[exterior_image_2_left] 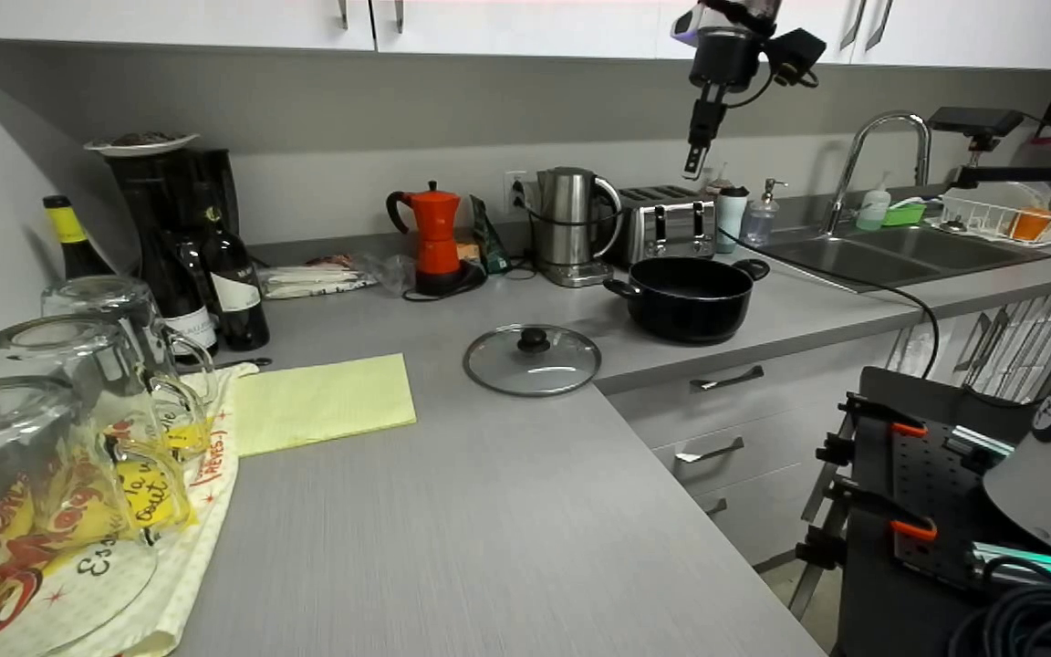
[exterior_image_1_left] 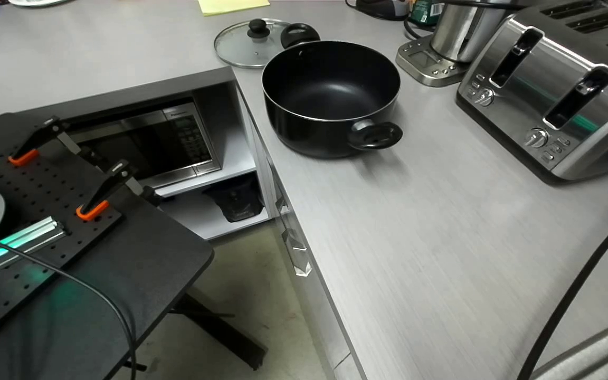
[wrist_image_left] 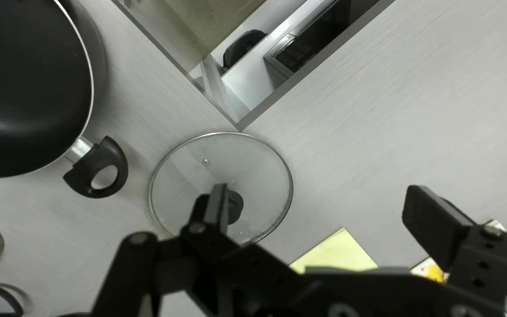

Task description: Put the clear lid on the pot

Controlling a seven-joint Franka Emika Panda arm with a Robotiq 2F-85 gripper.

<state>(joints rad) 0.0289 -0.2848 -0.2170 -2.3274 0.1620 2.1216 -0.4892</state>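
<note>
The clear lid lies flat on the counter, knob up, just beside the pot, whose handle juts its way. Up above, the gripper: fingers wide apart, empty! Kettle and toaster stand near the pot; a yellow sheet lies between lid and glass mugs; "REVES" reads on the towel beneath.

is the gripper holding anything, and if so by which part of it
Nothing is held: the gripper is open and empty in the wrist view, and the clear lid lies on the counter, its black knob ungripped.
</note>
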